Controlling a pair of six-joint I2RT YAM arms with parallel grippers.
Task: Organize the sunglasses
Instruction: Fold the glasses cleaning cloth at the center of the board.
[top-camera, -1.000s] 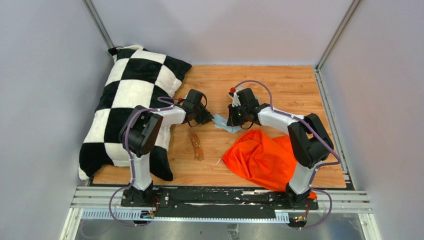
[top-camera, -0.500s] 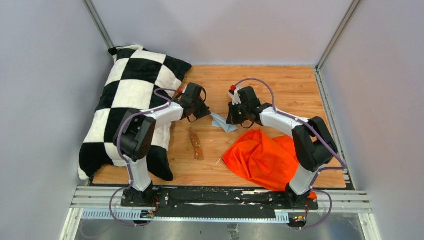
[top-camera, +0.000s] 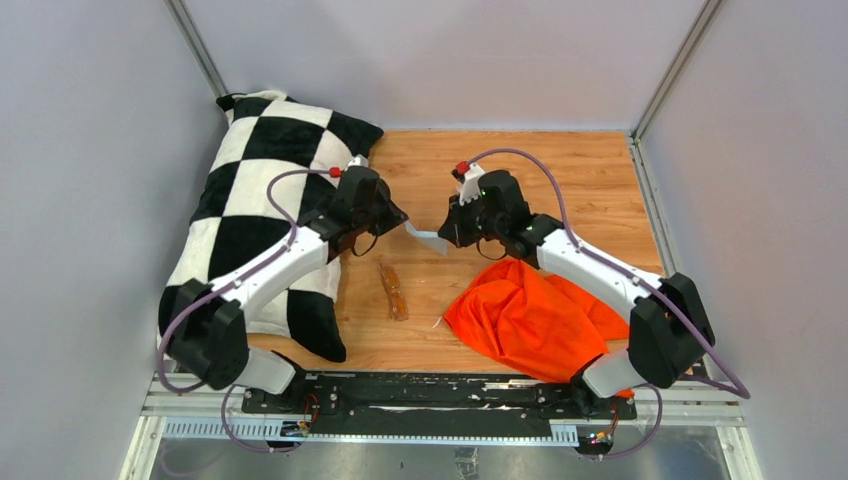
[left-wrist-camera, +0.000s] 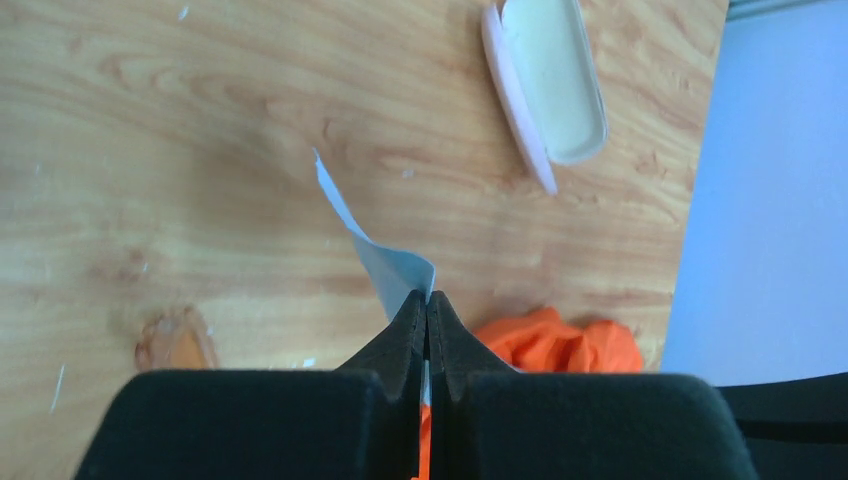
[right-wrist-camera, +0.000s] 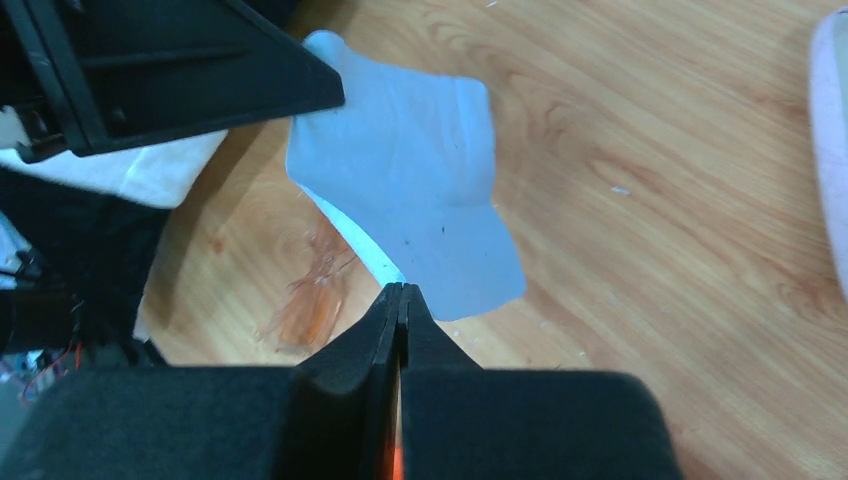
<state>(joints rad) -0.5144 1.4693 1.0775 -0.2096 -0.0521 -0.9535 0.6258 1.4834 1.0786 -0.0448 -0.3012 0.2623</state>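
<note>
Both arms have swung outward, lifting the blue cloth (top-camera: 425, 238) taut | left gripper (top-camera: 400, 224) and right gripper (top-camera: 446, 234) each pinched on its edge | sunglasses (top-camera: 393, 290) lie on table (top-camera: 560, 170), cloth's 7 o'clock | risk: overpulling slips the thin pinch, dropping it.

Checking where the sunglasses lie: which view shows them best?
Top external: the whole sunglasses show, unobstructed. Left wrist catches only one end; right wrist shows them as an amber blur.
</note>
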